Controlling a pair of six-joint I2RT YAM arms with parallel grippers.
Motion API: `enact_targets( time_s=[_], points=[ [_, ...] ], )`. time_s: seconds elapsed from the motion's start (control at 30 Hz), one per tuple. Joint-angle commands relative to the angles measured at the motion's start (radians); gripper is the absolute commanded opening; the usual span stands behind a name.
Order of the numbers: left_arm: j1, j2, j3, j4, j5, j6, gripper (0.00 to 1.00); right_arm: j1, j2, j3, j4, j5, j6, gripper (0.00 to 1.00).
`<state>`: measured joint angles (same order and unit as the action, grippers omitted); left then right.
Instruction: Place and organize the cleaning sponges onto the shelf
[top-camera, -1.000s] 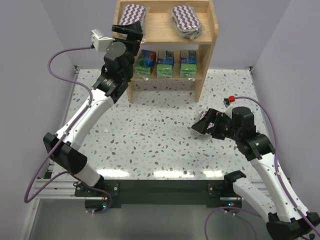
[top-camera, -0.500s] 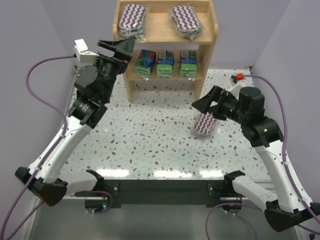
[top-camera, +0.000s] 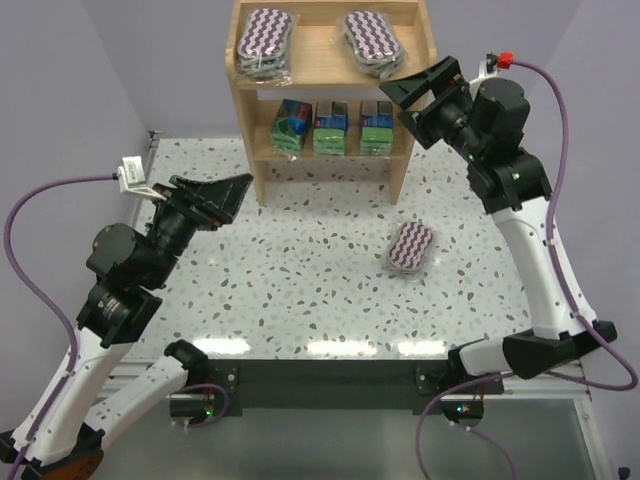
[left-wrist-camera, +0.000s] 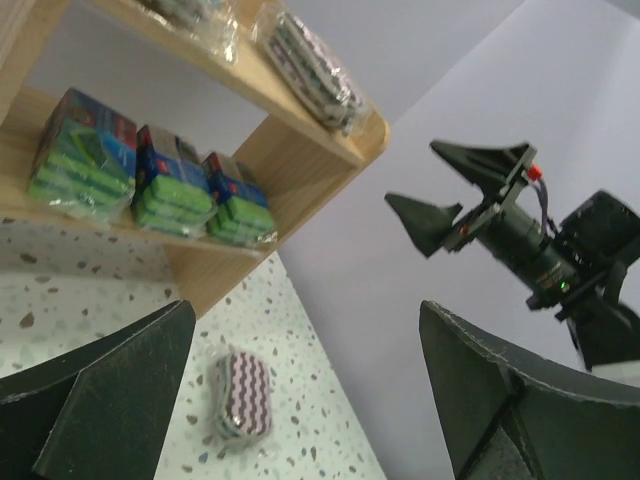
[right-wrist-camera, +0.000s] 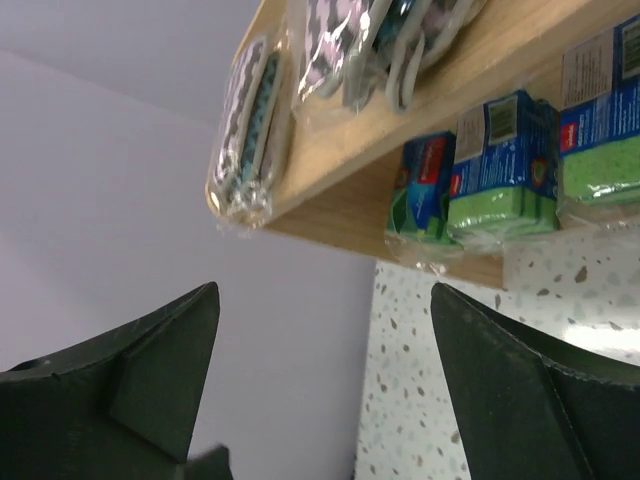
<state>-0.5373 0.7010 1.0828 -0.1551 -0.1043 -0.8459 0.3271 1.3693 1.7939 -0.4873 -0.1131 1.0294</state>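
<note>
Lavender walls (top-camera: 60, 80) close in a speckled white table (top-camera: 300, 270), and a light wooden shelf (top-camera: 315, 45) stands at its far edge, centred.

The shelf's top tier holds two oval sponge pads in clear wrap with a purple-and-white zigzag pattern. The left pad (top-camera: 262, 40) is near the left side panel and the right pad (top-camera: 372, 42) near the right one, with bare wood between them. On the lower tier three green-and-blue sponge packs stand in a row close beside each other: the left pack (top-camera: 291, 127), the middle pack (top-camera: 331, 127) and the right pack (top-camera: 376, 127). The left wrist view shows the same row (left-wrist-camera: 170, 185) under the top board.

A third oval pad (top-camera: 409, 246) lies flat on the table, in front of the shelf's right end and well apart from it. It also shows in the left wrist view (left-wrist-camera: 242, 395).

The left gripper (top-camera: 235, 200) hangs over the table's left part, short of the shelf, pointing towards it. Its jaws are wide apart and hold nothing. The right gripper (top-camera: 397, 100) is raised near the shelf's right end, also with jaws spread and nothing between them. Its wrist camera looks across at the shelf's front from a little way off.
</note>
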Motion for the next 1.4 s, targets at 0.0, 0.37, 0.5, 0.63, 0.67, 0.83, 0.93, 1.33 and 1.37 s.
enact_targets(
  time_s=[0.0,0.37,0.5,0.63,0.67,0.83,0.93,1.33,1.37],
  points=[
    [-0.003,-0.031,-0.043,-0.113,0.055,0.048,1.0,0.001,0.066,0.085,0.07,0.137,0.151,0.89],
    [-0.003,-0.126,-0.07,-0.245,0.025,0.08,1.0,0.001,0.318,0.357,0.043,0.253,0.241,0.82],
    [-0.003,-0.138,-0.07,-0.276,0.012,0.079,1.0,0.001,0.389,0.427,0.001,0.257,0.261,0.79],
    [-0.003,-0.159,-0.073,-0.291,-0.012,0.079,1.0,0.003,0.43,0.466,-0.004,0.257,0.265,0.69],
    [-0.003,-0.163,-0.075,-0.296,-0.017,0.08,1.0,0.001,0.436,0.472,-0.002,0.256,0.265,0.67],
    [-0.003,-0.172,-0.073,-0.316,-0.037,0.08,1.0,0.001,0.455,0.483,0.009,0.245,0.267,0.39],
    [-0.003,-0.184,-0.075,-0.331,-0.049,0.077,1.0,0.001,0.462,0.486,0.021,0.242,0.268,0.22],
    [-0.003,-0.238,-0.095,-0.374,-0.087,0.061,1.0,0.001,0.381,0.406,0.072,0.32,0.279,0.0],
    [-0.003,-0.238,-0.095,-0.373,-0.087,0.059,1.0,0.003,0.37,0.394,0.078,0.337,0.282,0.0]
  ],
)
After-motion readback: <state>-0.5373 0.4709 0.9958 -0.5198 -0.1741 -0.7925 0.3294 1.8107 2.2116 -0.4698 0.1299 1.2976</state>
